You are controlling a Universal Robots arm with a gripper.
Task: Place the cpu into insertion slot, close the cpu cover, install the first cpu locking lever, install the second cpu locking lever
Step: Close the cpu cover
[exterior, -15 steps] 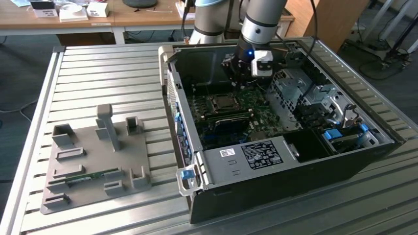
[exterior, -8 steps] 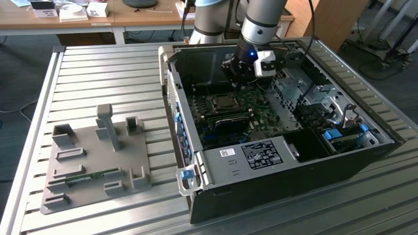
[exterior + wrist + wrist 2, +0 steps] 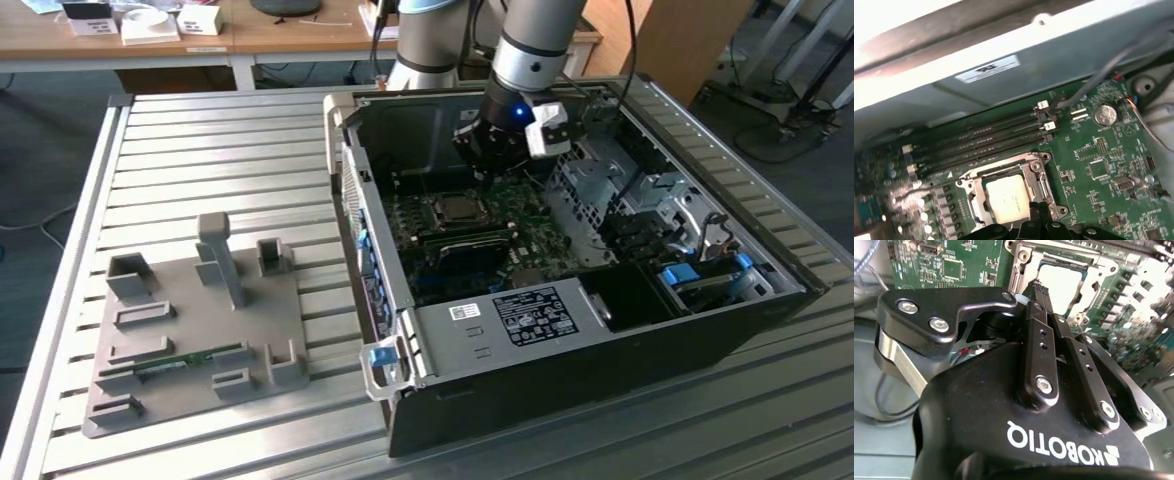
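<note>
- Hovering inside the computer case [image 3: 601, 385], our end effector [image 3: 1041, 287] has its fingers pressed together; we see nothing held.
- We see the cpu [image 3: 1006, 200] seated in the insertion slot [image 3: 980, 198], with the cpu cover [image 3: 1041, 172] flat around it.

The claw [image 3: 1038, 210] seemingly hides one edge of the cpu cover [image 3: 1035, 175].

Setting: robotics lab or test workshop. Evidence: robot arm [image 3: 534, 40] at top centre, its gripper [image 3: 489, 172] down inside an open computer case [image 3: 574, 390]. Slatted metal table [image 3: 200, 150]. Grey fixture plate [image 3: 180, 290] at lower left. Wooden desk [image 3: 267, 40] with small boxes [image 3: 147, 25] at upper left. Cables [image 3: 787, 110] on the floor, upper right.
</note>
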